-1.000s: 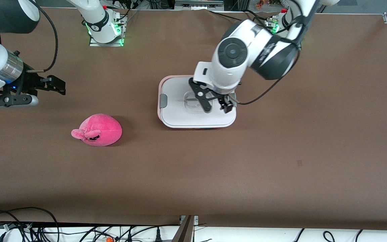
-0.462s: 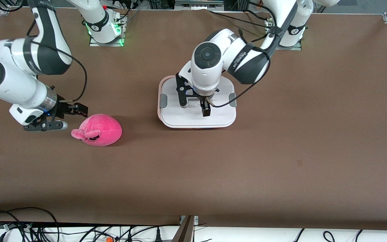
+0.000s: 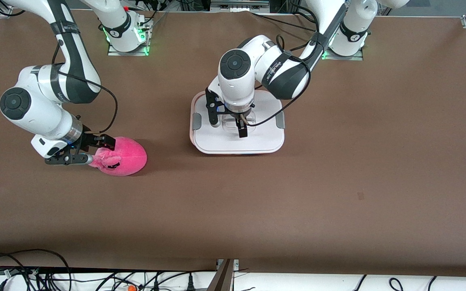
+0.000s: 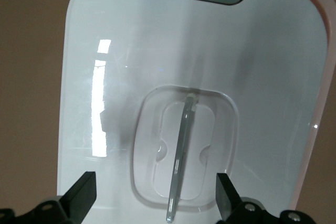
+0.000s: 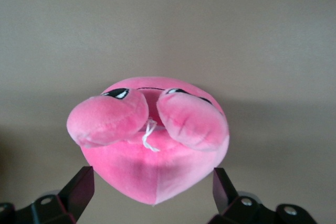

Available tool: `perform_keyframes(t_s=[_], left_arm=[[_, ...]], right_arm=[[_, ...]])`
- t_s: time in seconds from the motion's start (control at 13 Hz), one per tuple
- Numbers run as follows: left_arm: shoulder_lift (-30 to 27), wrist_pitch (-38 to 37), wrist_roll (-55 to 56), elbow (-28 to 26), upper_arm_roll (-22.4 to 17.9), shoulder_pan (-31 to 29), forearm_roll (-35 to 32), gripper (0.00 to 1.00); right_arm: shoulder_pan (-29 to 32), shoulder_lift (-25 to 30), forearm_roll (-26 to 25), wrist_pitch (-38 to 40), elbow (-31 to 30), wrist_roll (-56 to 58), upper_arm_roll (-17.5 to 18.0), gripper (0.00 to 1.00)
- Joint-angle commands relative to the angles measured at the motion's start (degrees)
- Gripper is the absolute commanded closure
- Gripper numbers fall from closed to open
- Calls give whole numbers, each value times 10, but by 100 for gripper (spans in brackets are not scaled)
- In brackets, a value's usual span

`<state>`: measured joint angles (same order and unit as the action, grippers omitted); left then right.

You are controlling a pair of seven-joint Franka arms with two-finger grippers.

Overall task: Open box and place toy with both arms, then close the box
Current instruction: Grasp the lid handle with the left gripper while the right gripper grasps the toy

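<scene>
Over the lid's recessed handle point(image 4: 181, 156) hangs my left gripper point(image 3: 227, 123), its fingers point(image 4: 81, 199) spread wide, one to each side of the thin clear grip, touching nothing that I can see. Neither finger has met the grip, so I judge the opening step has only reached its approach: the next move calls for me to sink lower and pinch that slim bar squarely before any lift. The box point(image 3: 275, 143) sits shut, white lid seated, grey side clips point(image 3: 196, 121) on both ends, near the middle of the table.

At the right arm's end, my right gripper point(image 3: 95, 151) is coming down above the toy point(image 3: 126, 155), its fingers point(image 5: 79, 188) parted above the plush at the eared end; in the right wrist view the pink body fills the gap between them without being squeezed. I judge it must still come down before closing on the soft body, which should give under the pads. The toy lies on the table, well apart from the box and a little nearer the front camera.

Around both spreads a brown table point(image 3: 338, 182). Black cables point(image 3: 34, 275) trail along its near edge.
</scene>
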<state>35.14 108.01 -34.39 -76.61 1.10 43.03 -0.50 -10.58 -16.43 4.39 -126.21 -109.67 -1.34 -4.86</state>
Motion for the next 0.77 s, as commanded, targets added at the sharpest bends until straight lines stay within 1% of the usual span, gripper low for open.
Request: perform_keyframes(t_s=[0.0,0.23,0.31,0.38,0.46,0.54,0.62,0.69], left_arm=[[14,15,17,-3,-8,10,-21,0],[18,13,13,-4,-7,19,-31,0],[18,8,15,-4,-7,20,-31,6],[17,7,17,-4,-7,20,-30,33],[14,4,21,-4,-7,20,-29,78],[12,-8,28,-1,-7,26,-30,78],[11,-13,28,1,-8,28,-30,82],[8,-15,27,1,-8,28,-31,94]], right_arm=[[2,-5,18,-26,-7,16,-1,0],[3,-24,19,-46,-9,26,-1,0],[3,-28,19,-52,-12,27,-1,0],[3,-29,18,-61,-18,27,-1,0],[2,-30,18,-72,-26,27,-1,0],[2,-31,19,-83,-32,33,-1,0],[3,-35,18,-86,-33,38,-1,0],[2,-37,18,-86,-33,38,-1,2]])
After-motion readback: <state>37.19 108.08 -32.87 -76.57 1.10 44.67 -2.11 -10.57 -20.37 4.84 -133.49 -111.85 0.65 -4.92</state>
